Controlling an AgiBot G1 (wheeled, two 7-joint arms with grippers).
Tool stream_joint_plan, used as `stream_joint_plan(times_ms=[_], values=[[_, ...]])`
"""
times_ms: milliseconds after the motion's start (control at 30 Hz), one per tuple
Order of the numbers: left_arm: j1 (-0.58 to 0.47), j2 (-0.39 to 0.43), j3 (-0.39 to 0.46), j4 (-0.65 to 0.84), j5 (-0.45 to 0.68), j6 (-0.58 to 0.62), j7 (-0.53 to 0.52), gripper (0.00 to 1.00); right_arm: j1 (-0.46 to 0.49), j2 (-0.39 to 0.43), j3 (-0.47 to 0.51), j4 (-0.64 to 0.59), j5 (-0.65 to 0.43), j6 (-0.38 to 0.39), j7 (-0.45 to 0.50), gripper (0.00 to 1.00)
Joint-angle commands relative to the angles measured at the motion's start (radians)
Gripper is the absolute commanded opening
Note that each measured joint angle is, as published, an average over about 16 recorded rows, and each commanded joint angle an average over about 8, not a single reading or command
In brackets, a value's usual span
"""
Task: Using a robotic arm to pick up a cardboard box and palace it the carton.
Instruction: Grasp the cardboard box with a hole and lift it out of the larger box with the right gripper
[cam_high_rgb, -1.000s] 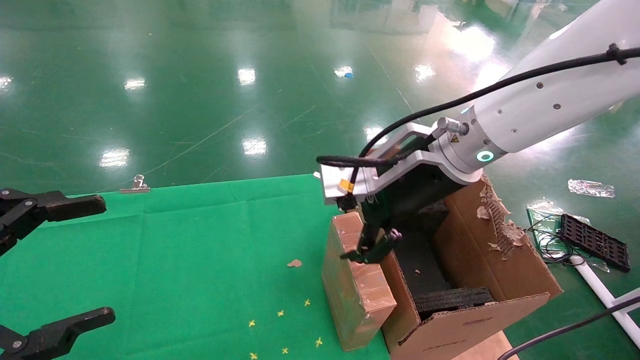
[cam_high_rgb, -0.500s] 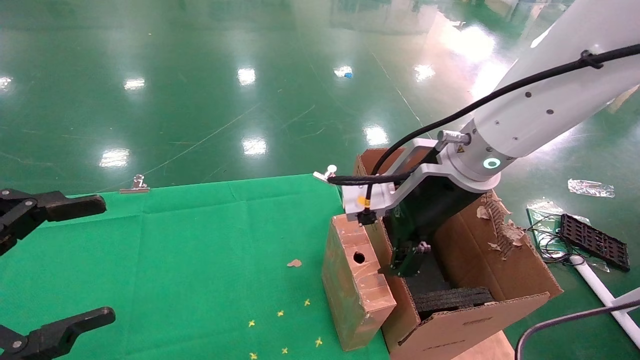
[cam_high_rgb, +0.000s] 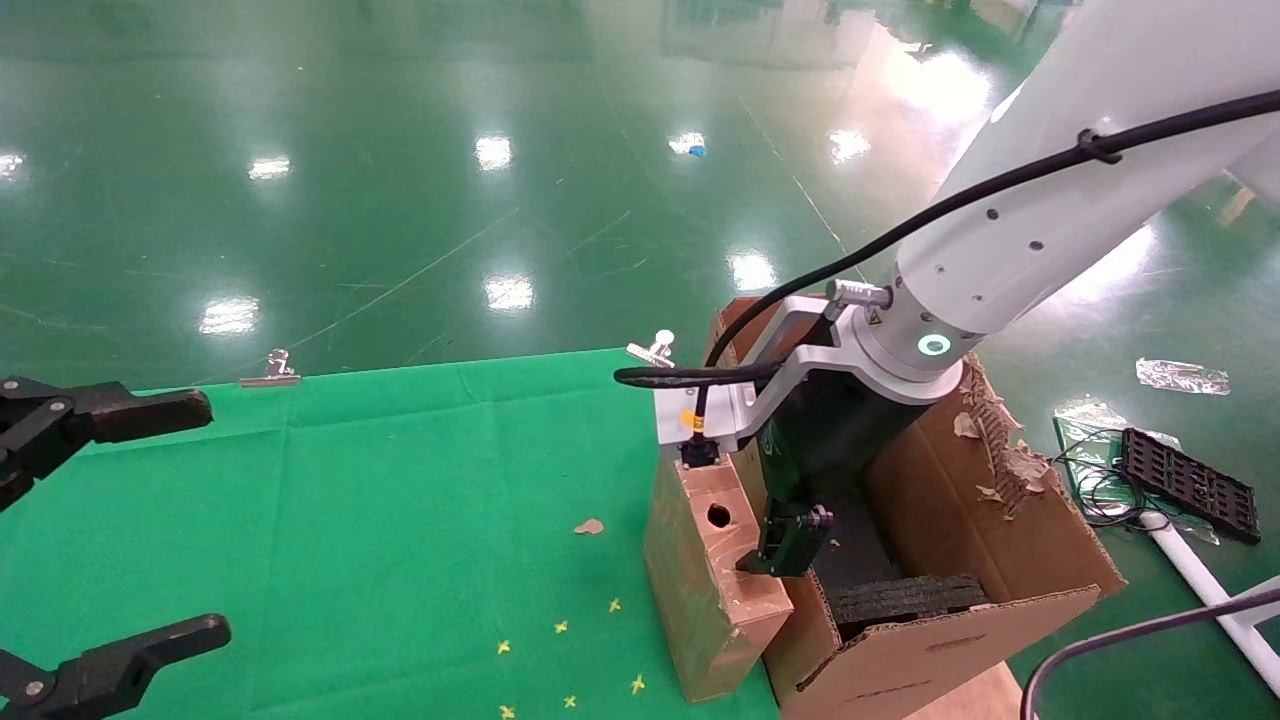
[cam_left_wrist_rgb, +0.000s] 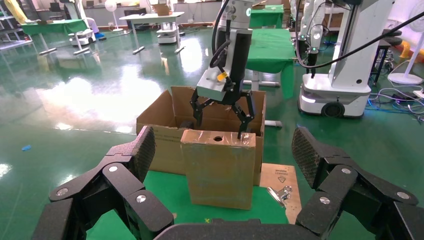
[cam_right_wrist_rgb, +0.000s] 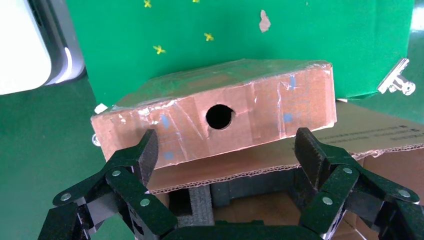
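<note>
Two boxes are sitting right up against each other at the edge of the green cloth (cam_high_rgb: 400, 480): the small reddish-brown cardboard box (cam_high_rgb: 708, 575) standing on end, and the big tan carton (cam_high_rgb: 960, 560) just beside it on the robot's right. The small one's top face has a round hole in it, and its worn corners show clearly from the right wrist camera (cam_right_wrist_rgb: 220, 120). It's outside the carton, standing on the cloth, with its side touching the carton's near wall.

The robotic arm (cam_high_rgb: 1010, 230), the white one with the green ring light, reaches down over the seam between the two. Its right gripper (cam_high_rgb: 785, 540) hangs spread wide, with nothing in it. From the left wrist camera the black fingers (cam_left_wrist_rgb: 243, 114) straddle the top of the cardboard box, one tip down by its top corner on the carton side. Whether that tip actually touches the cardboard is hard to call from here, but the claw isn't closed on anything.

Inside the carton there's black foam padding (cam_high_rgb: 905, 598), and its torn flap (cam_high_rgb: 995, 440) sticks up ragged on the far side.

The left gripper (cam_high_rgb: 95, 520) is off at the left edge of the cloth, well apart from the boxes, fingers gaping wide and holding nothing.

A silver binder clip (cam_high_rgb: 650, 350) sits at the cloth's far edge near the carton.
</note>
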Motion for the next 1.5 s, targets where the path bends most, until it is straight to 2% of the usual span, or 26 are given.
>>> stream_joint_plan(times_ms=[33, 167, 333, 467, 567, 733, 967, 1000, 1033, 1167, 1233, 1267, 1300, 1433, 1500], values=[[0.0, 0.0, 0.0, 0.0, 0.0, 0.0, 0.0, 1.0, 0.001, -0.006, -0.011, 0.0, -0.004, 0.005, 0.009, 1.0], [0.0, 0.0, 0.0, 0.0, 0.0, 0.0, 0.0, 1.0, 0.014, -0.003, -0.018, -0.005, -0.003, 0.009, 0.092, 1.0], [0.0, 0.0, 0.001, 0.0, -0.001, 0.0, 0.0, 1.0, 0.034, -0.002, -0.033, -0.042, 0.003, -0.01, 0.298, 1.0], [0.0, 0.0, 0.001, 0.0, -0.001, 0.0, 0.001, 1.0, 0.027, -0.023, -0.052, -0.126, 0.041, -0.033, 0.472, 1.0], [0.0, -0.001, 0.001, 0.0, -0.001, -0.001, 0.001, 1.0, 0.008, -0.035, -0.058, -0.211, 0.098, -0.039, 0.554, 1.0], [0.0, -0.001, 0.002, 0.0, -0.001, -0.001, 0.001, 1.0, -0.021, -0.048, -0.061, -0.33, 0.179, -0.037, 0.614, 1.0], [0.0, -0.001, 0.002, 0.0, -0.001, -0.001, 0.001, 1.0, -0.06, -0.085, -0.086, -0.423, 0.207, -0.03, 0.634, 1.0], [0.0, -0.001, 0.002, 0.0, -0.001, -0.001, 0.001, 1.0, -0.063, -0.091, -0.09, -0.43, 0.205, -0.028, 0.636, 0.98], [0.0, -0.001, 0.002, 0.0, -0.002, -0.001, 0.001, 1.0, -0.065, -0.097, -0.093, -0.436, 0.202, -0.026, 0.638, 0.9], [-0.001, -0.001, 0.002, 0.0, -0.002, -0.001, 0.001, 0.98, -0.066, -0.118, -0.108, -0.444, 0.181, -0.018, 0.646, 0.43], [-0.001, -0.001, 0.003, 0.0, -0.002, -0.001, 0.001, 0.81, -0.063, -0.126, -0.115, -0.44, 0.17, -0.015, 0.653, 0.18], [-0.001, -0.001, 0.003, 0.0, -0.002, -0.001, 0.001, 0.69, -0.062, -0.129, -0.118, -0.437, 0.165, -0.014, 0.657, 0.07], [-0.001, -0.001, 0.003, 0.0, -0.002, -0.001, 0.001, 0.56, -0.062, -0.132, -0.121, -0.433, 0.16, -0.014, 0.662, 0.02], [-0.001, -0.001, 0.003, 0.0, -0.002, -0.001, 0.002, 0.08, -0.061, -0.138, -0.13, -0.417, 0.151, -0.013, 0.68, 0.0], [-0.001, -0.001, 0.003, 0.0, -0.002, -0.001, 0.002, 0.0, -0.063, -0.139, -0.133, -0.41, 0.149, -0.012, 0.687, 0.0]])
